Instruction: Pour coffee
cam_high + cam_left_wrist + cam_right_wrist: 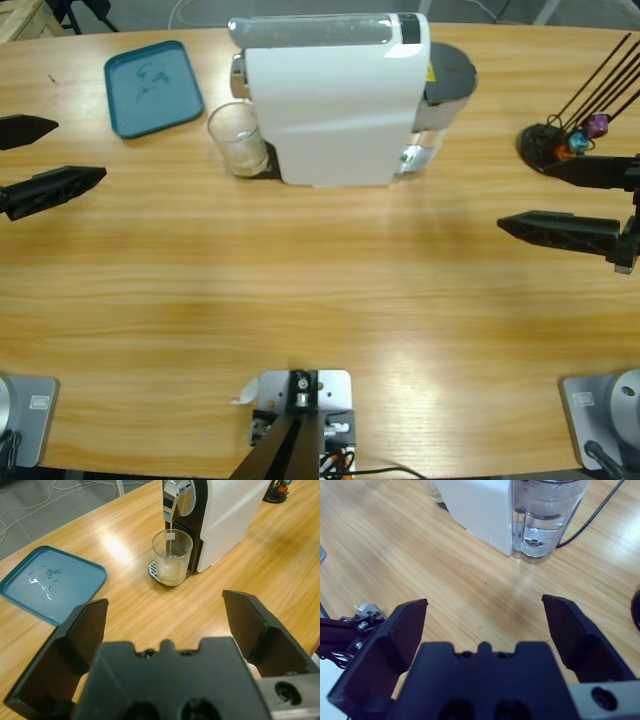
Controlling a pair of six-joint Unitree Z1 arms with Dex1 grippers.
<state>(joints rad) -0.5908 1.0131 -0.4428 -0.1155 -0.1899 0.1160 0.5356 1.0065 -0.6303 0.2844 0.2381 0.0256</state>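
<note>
The glass [172, 556] stands on the drip tray under the spout of the machine [335, 95], at 11 o'clock on the table, with a thin stream adding to a shallow layer of coffee [171, 571]. Both the left gripper [35, 158] and right gripper [590, 198] hang with jaws apart, holding nothing, well clear at 9 and 3 o'clock. Best practice: wait for the stream to stop, then approach the glass level with the 2 jaws straddling its mid-wall.

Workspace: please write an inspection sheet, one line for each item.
Surface: wooden table, bare in the middle.
Job's things: glass under the spout of the white coffee machine; a thin stream runs into it, with a shallow pale layer inside.
Clutter: teal tray, wet; capsule rack.
Grippers: left gripper and right gripper both open, holding nothing.
Cables: black cable behind the water tank.
Surroundings: grey floor with cords.
</note>
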